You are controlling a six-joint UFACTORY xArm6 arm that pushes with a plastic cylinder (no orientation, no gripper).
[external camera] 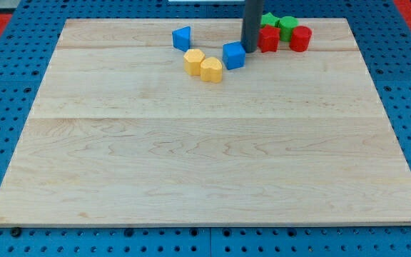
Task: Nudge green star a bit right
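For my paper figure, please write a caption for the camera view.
My tip rests between the blue cube and red block, with the green star just behind.

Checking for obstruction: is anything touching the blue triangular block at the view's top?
No: the blue triangular block stands apart from the yellow blocks below it.

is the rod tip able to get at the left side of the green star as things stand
Probably yes. My tip sits just left of the green star, beside the red block and the blue cube. The rod hides the star's left edge, so contact is unclear.
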